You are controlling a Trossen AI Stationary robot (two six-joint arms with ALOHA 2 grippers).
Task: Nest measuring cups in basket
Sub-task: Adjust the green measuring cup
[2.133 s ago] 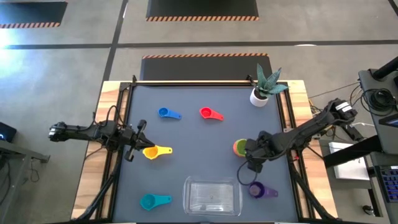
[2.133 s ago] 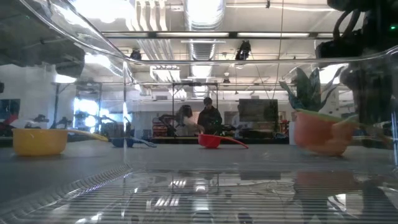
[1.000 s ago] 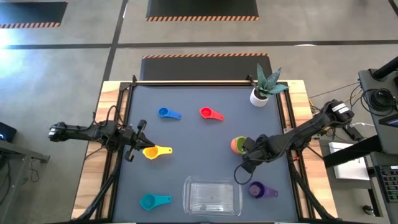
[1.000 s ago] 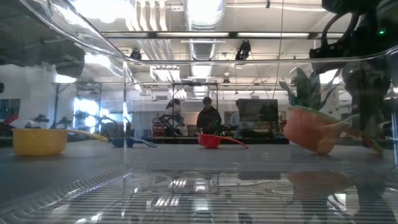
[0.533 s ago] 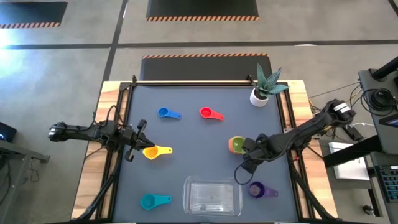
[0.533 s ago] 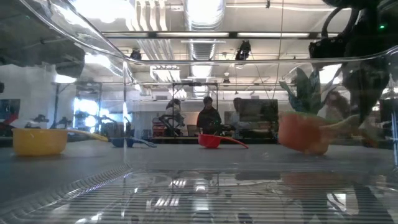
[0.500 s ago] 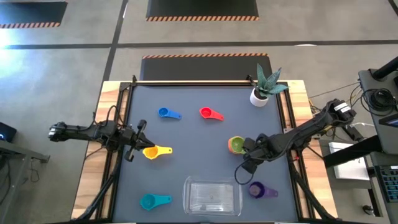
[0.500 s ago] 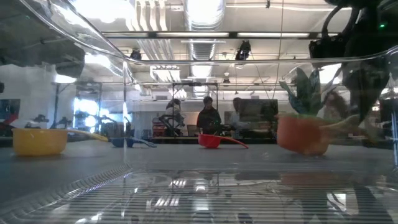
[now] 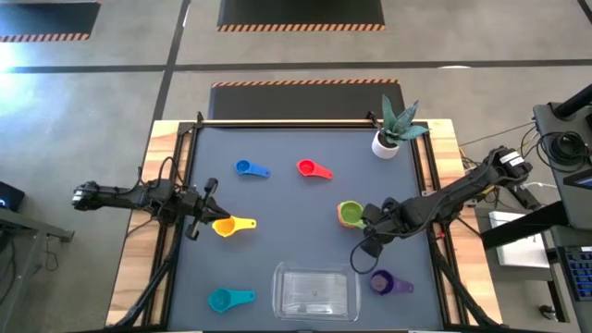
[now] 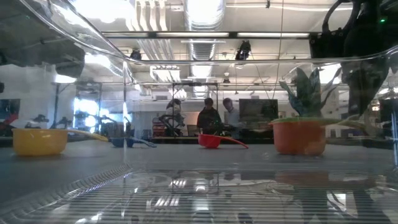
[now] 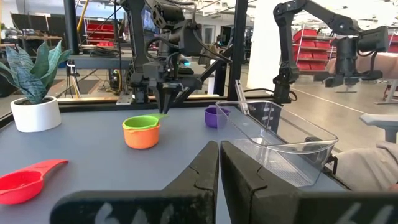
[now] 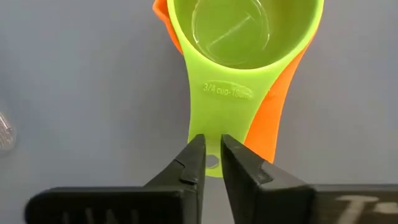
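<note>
Dark grey matting covers the table (image 9: 296,190); nearest its front edge sits the clear basket (image 9: 315,291), flanked by teal cup (image 9: 228,300) and purple cup (image 9: 388,283). Farther in, the right tool (image 9: 367,220) is over the green cup (image 9: 351,214) handle, nested in the orange cup (image 10: 300,137). Left tool (image 9: 209,220) rests pressed together beside the yellow cup (image 9: 231,225).

This is a robot workshop in a big industrial hall. The low view shows bare ceiling ducts (image 10: 202,25) and people (image 10: 210,117) at work stations far behind. The left wrist view shows red storage bins (image 11: 96,28) on racks and another robot arm (image 11: 323,25) beyond the bench (image 11: 93,155).
</note>
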